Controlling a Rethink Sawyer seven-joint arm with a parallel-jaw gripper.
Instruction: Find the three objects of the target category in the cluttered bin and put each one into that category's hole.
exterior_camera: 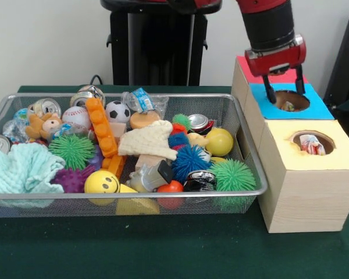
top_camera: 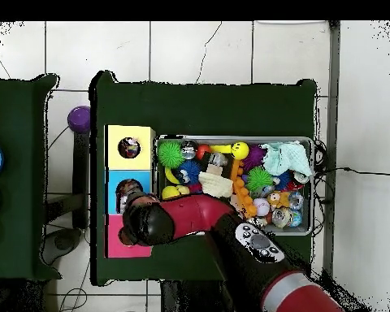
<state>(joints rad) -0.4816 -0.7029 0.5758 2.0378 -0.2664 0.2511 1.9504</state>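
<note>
Hovering over the blue hole [exterior_camera: 292,100], the gripper [exterior_camera: 284,91] has its fingers apart and empty, seemingly for a drop; something small, possibly a can, lies inside.

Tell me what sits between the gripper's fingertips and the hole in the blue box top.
Nothing. In the front view the gripper hangs open just above the blue-topped hole, with only bare air between; something small already lies down inside the hole.
</note>
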